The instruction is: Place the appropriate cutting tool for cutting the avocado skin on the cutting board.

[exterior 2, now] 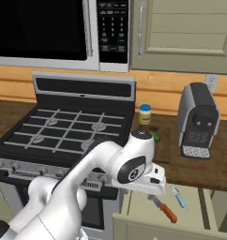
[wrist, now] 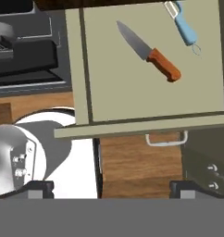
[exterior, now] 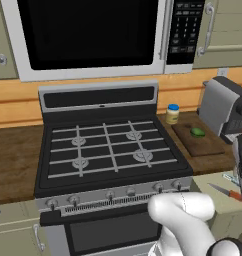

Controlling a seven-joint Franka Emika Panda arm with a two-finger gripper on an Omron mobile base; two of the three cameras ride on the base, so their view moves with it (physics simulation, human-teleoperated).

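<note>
From the left base view, the avocado (exterior: 197,132) lies on the cutting board (exterior: 205,145), which sits on the wooden counter (exterior: 15,150) right of the gas stove (exterior: 110,150), in front of a small jar (exterior: 172,113) and beside a grey coffee machine (exterior: 224,107). Lower right, an open drawer (exterior: 213,182) holds the knife (exterior: 227,192), its orange-red handle toward the right edge.

The right base view has the arm bent over that drawer, the hand (exterior 2: 148,180) hanging above its left part. The knife (exterior 2: 163,208) lies in the drawer with a light-blue-handled peeler (exterior 2: 179,197) just beside it, apart from it. The board (exterior 2: 162,145) lies farther back, partly hidden by the arm.

In the hand view, the camera looks down into the drawer (wrist: 151,92): knife (wrist: 148,51) diagonal, blade toward upper left, handle lower right; peeler (wrist: 183,23) near the top corner. The jaws' tips (wrist: 109,187) stand wide apart at the bottom, released and holding nothing.

The step in hand appears to be the approach to the knife, not yet grasped. The next move probably calls for centring over the orange-red handle, turning the jaws across it, descending, and keeping clear of the peeler.
</note>
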